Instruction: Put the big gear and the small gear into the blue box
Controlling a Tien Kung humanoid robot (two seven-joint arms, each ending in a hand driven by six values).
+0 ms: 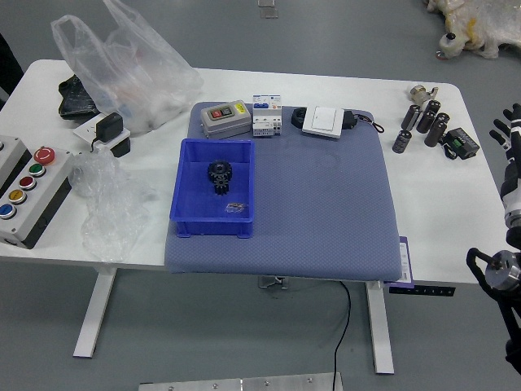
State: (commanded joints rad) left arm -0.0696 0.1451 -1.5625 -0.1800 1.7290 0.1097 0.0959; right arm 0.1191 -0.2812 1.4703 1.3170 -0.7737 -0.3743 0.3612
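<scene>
Lettering, numbers and signs: none legible. Marked pieces, print too small to read: grey switch box [226, 121], one, with yellow label [240, 107]; white-and-blue module [267, 102], fine marks on its face; purple-edged card [405, 261], at the mat's right edge, faint marks.

Carries a mat [326, 212] on the middle of the worktop [435, 216], with a box [203, 227] on the mat's left part. Holds the big gear [218, 170] in the box, with the small gear [221, 189] just before it. Has a two-button switch box [226, 120] behind the box, then electrical modules [264, 125] and a wall switch [325, 121] in a row to the right. Shows a plastic bag [134, 85] at the worktop's back left, a push-button panel [39, 195] before it, and cylinders [428, 116] right of the mat, near the back.
</scene>
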